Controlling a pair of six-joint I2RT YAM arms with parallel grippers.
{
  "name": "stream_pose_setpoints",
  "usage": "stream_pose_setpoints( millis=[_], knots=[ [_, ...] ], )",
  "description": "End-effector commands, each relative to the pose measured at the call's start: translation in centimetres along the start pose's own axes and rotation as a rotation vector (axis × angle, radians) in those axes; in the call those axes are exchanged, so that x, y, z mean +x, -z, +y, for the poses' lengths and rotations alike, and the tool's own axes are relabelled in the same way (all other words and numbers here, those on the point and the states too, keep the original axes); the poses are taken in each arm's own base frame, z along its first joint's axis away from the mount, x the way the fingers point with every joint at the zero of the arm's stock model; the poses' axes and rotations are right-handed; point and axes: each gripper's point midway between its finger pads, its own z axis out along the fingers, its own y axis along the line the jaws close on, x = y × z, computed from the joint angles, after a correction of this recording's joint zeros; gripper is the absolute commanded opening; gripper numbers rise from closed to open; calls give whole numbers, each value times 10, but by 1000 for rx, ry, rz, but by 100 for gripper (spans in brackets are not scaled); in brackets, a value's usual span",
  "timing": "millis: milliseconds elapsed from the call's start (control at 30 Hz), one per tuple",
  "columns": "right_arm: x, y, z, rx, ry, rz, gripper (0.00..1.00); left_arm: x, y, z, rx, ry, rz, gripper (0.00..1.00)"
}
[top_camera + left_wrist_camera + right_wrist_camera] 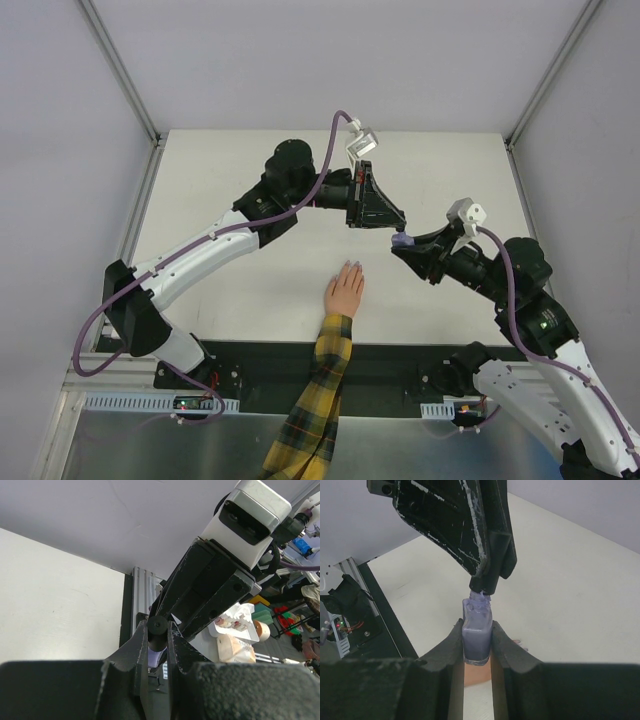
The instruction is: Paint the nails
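Note:
A pale hand [345,291] in a yellow-and-dark plaid sleeve [315,400] lies flat on the white table [230,170]. Its nails are too small to make out their colour from above. In the right wrist view two fingertips [516,642] peek out under the bottle. My right gripper [402,243] [477,626] is shut on a small purple bottle [401,239] [477,630], held above and right of the hand. My left gripper [392,225] [158,628] is shut on the bottle's black cap [157,629] [485,581]. The cap sits at the bottle's neck, with purple-smeared threads showing.
Grey walls and aluminium posts [120,70] enclose the table on three sides. Both arm bases stand on the dark rail [400,365] at the near edge. Off the table, the left wrist view shows clutter [240,630] beyond my right arm's camera [252,517].

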Motion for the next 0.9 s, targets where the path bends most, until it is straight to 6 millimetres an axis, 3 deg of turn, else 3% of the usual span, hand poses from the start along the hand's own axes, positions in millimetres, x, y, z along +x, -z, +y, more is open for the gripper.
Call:
stream_pose_setpoints(
  millis=[0,200,367,567,867],
  knots=[
    [-28,-1,1,1,6,-101,0,-4,-1,-16,56,-51,-13,0],
    [-40,-4,4,-10,-17,-129,0,0,-3,-15,48,-68,-12,0],
    [-58,-5,-7,58,-64,-197,0,6,-2,-13,45,-109,-16,0],
    [-92,-5,7,-18,-81,-307,0,15,-2,-15,94,-127,-19,0],
    [-119,-1,15,-57,15,-348,0,30,1,-23,161,-120,59,0]
  ],
)
